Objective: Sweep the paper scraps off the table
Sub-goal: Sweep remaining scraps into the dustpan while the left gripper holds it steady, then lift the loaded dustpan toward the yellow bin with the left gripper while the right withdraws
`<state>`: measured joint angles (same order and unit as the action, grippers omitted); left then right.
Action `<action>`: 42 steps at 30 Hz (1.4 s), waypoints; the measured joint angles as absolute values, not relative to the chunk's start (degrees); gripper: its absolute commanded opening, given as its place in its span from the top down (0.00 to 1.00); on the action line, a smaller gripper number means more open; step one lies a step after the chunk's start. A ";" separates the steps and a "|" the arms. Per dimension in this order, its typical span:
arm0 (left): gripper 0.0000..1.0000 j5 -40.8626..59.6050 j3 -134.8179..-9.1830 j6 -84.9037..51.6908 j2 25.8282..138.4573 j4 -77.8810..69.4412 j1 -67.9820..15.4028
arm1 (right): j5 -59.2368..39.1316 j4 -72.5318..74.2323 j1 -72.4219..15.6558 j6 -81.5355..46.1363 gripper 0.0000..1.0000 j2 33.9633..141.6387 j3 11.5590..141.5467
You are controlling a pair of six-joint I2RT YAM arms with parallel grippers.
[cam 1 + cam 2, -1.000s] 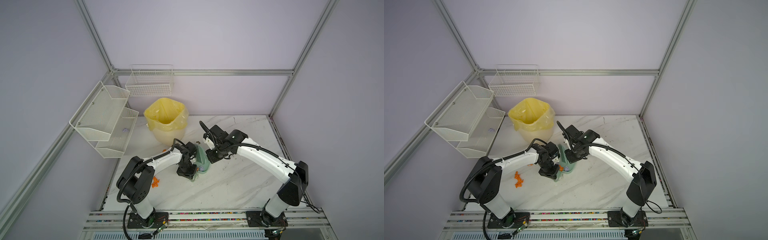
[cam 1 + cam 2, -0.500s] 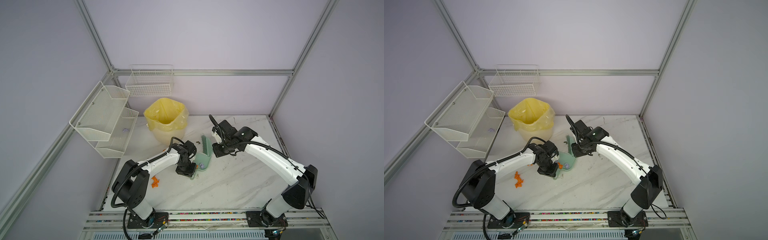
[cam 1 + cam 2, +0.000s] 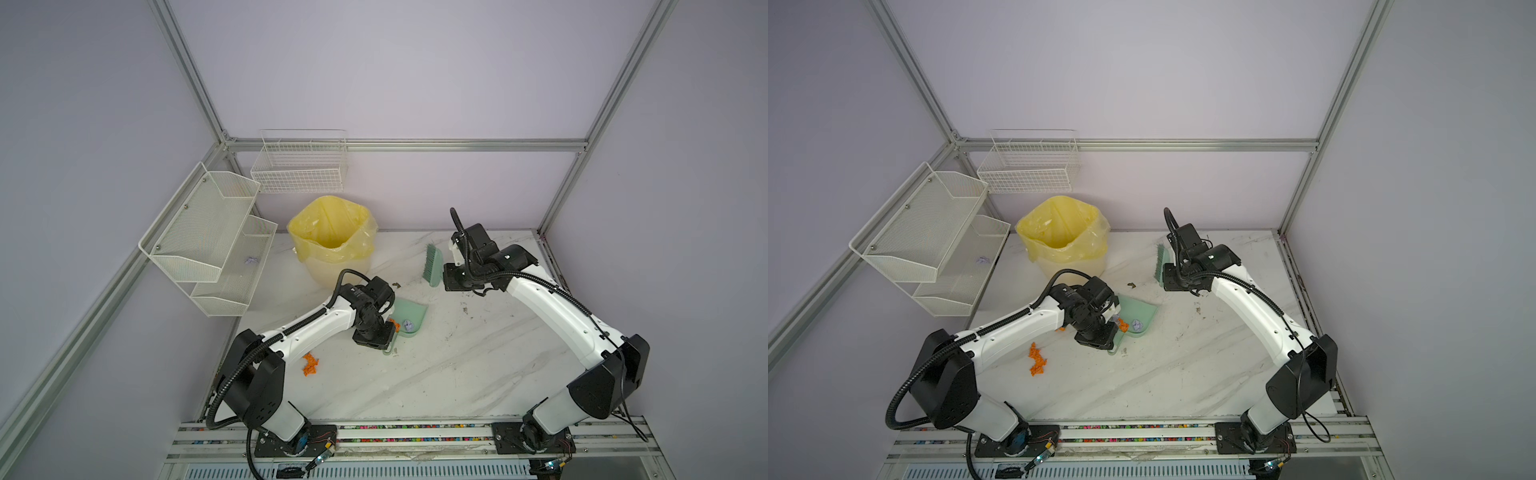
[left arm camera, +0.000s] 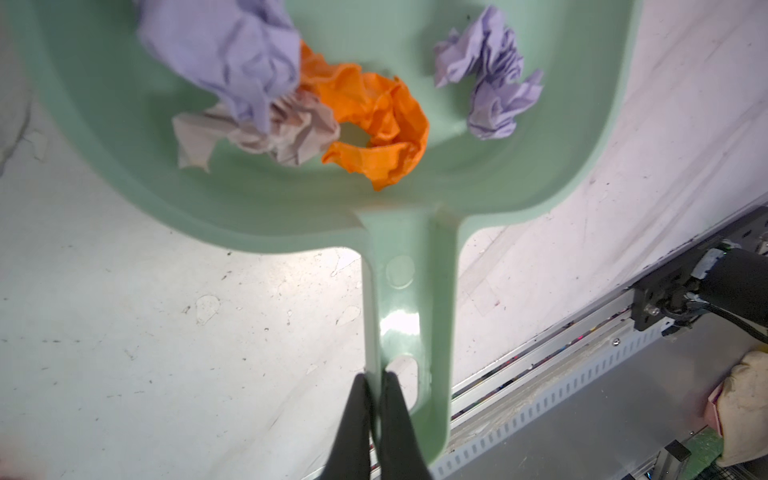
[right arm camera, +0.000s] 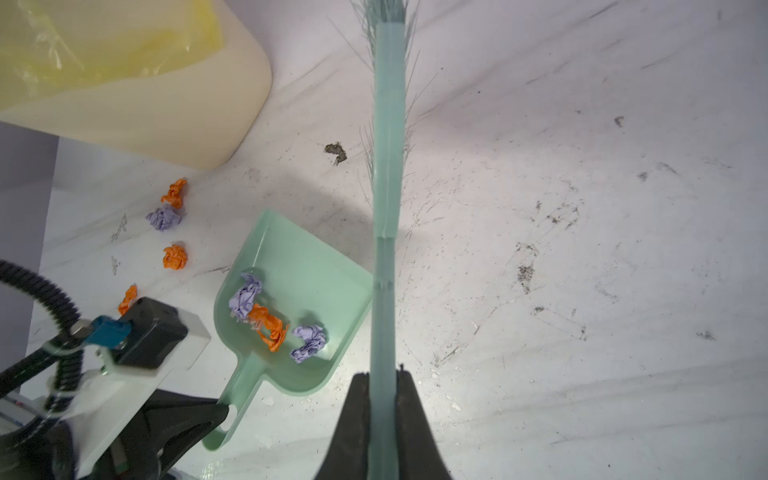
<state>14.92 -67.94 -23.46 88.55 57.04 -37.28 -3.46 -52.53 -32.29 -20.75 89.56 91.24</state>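
Note:
A mint-green dustpan [image 3: 410, 312] [image 5: 307, 266] is held just above the white marble table [image 3: 457, 365] near the middle. It holds lavender paper scraps [image 4: 490, 83], an orange one [image 4: 374, 120] and a whitish one [image 4: 286, 133]. My left gripper [image 4: 376, 378] [image 3: 384, 347] is shut on the rim of the dustpan's handle. Behind and to the right, my right gripper [image 5: 382, 376] [image 3: 440, 277] is shut on the handle of a green brush [image 3: 430, 259], bristles pointing left. Loose orange scraps [image 3: 309, 365] [image 3: 1037, 361] lie under my left arm. More orange [image 5: 174, 257] and lavender [image 5: 164, 218] wads sit left of the pan.
A cream bin with a yellow bag [image 3: 332, 241] stands at the back left of the table. White wire shelves [image 3: 208, 232] and a wire basket [image 3: 299, 166] hang on the walls. A dark clump [image 3: 396, 285] lies between pan and brush. The arms' rail [image 3: 415, 432] runs along the front edge.
My right gripper has carried the brush away from the dustpan, toward the back right. My left gripper has kept its hold on the dustpan handle, lifting it a little.

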 measured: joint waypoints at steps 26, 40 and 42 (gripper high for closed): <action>1.00 14.98 -86.80 -23.44 87.33 62.67 -37.32 | -0.43 -48.05 -28.80 -23.75 1.00 87.24 87.72; 1.00 15.20 -100.38 -23.40 91.64 65.73 -34.74 | -0.38 -46.48 -27.44 -23.49 1.00 85.06 83.33; 1.00 15.57 -101.93 -23.42 92.23 65.67 -33.45 | -0.43 -46.26 -27.33 -23.46 1.00 85.06 83.33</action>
